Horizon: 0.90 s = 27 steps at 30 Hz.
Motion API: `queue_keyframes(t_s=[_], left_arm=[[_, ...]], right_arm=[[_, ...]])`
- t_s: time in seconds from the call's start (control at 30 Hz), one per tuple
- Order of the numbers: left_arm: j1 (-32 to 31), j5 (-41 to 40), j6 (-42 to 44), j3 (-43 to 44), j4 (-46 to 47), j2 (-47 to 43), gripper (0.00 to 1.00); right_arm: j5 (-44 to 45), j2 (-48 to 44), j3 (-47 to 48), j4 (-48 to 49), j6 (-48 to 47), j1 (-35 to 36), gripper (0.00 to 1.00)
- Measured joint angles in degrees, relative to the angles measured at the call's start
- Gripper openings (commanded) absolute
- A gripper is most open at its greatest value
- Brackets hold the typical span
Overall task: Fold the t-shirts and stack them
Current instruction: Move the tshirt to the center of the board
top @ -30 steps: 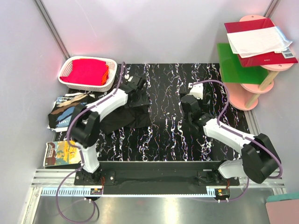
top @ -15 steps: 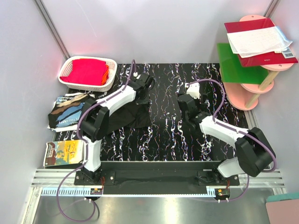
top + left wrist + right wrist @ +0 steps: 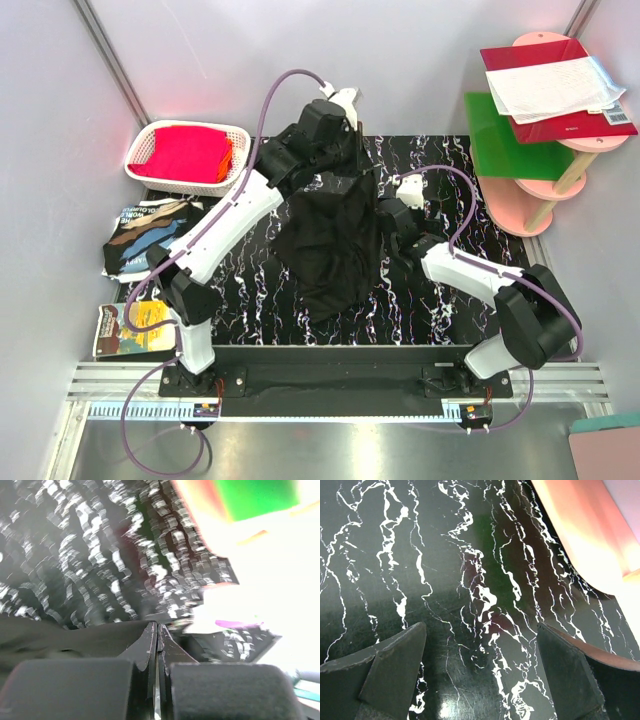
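The left claw [image 3: 157,630], pinching an edge of the black t-shirt [image 3: 335,240] that hangs below it, could lose that thin grip to the cloth's weight, since the spread right claw [image 3: 480,630] beside the cloth holds nothing.

The basket [image 3: 240,158] sits left of the t-shirt [image 3: 335,240], stand [image 3: 520,210] right.

A: Top view?
B: Fixed high behind the arm bases [image 3: 190,372], which sit at the bottom edge. Looks down on the whole tabletop [image 3: 450,160].
A: Wrists?
B: Left is raised high, right low and very near. Left is blurred, sighting along its fingers [image 3: 75,685] toward the green panel [image 3: 255,497], upper right. Right has its fingers [image 3: 395,670] in the lower corners, pink stand [image 3: 580,535] upper right.
A: Overlap?
B: Marbled tabletop in all three.
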Motion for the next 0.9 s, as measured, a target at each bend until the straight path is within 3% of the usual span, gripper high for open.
queue_keyframes(t_s=[0.23,0.43,0.57,0.67,0.8,0.9], left_arm=[[1.6,-4.5,1.2,9.0,-3.8,3.9,0.00],[4.7,-3.7,1.0,19.4,-4.4,17.6,0.00],[4.9,-2.3,0.6,17.9,-4.9,22.7,0.00],[4.8,-6.7,1.4,7.8,-5.9,17.9,0.00],[5.8,-17.4,4.1,-4.0,-10.3,1.0,0.00],[6.8,-23.3,5.7,-1.8,-11.8,-11.6,0.00]], right_arm=[[0.6,0.0,0.0,0.0,0.4,0.0,1.00],[1.4,-1.4,0.0,-0.5,0.4,0.0,1.00],[3.1,-3.5,-0.1,-0.5,0.4,0.0,1.00],[3.9,-4.4,-0.1,-0.4,0.5,0.0,1.00],[3.9,-4.7,-0.1,-0.4,0.9,0.0,1.00],[3.8,-4.8,-0.2,-0.5,1.0,0.0,1.00]])
